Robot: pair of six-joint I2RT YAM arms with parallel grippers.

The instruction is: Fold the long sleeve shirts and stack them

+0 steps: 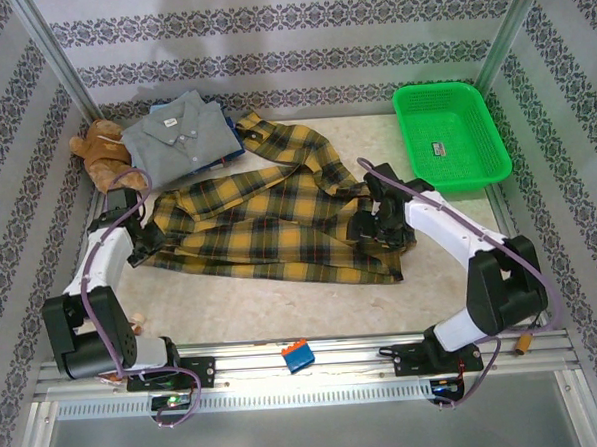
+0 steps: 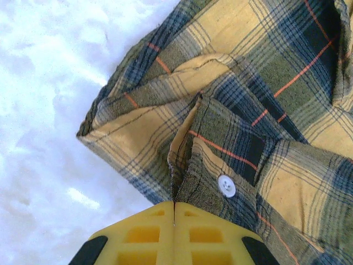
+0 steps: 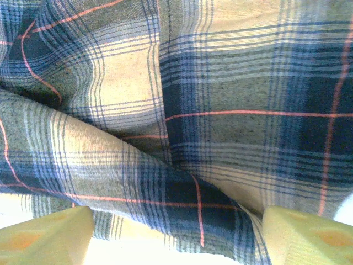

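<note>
Roughly centred on the table [image 1: 283, 304], the plaid shirt [image 1: 268, 220] lies spread open. Its long axis runs left to right and dips a little toward the lower right. One sleeve reaches up toward the top centre; which end holds the collar cannot be told. At the shirt's left edge the left gripper [image 1: 139, 242] is closed, and in its wrist view the yellow fingers meet on a fold of cloth just beside a white button [image 2: 226, 186]. At the right end the right gripper [image 1: 364, 225] stands wide, with bunched plaid between its parted fingers but not clamped. The folded grey shirt [image 1: 179, 135] sits at upper left, beside the teddy [image 1: 100, 154]. A green basket [image 1: 402, 128] sits at upper right.
</note>
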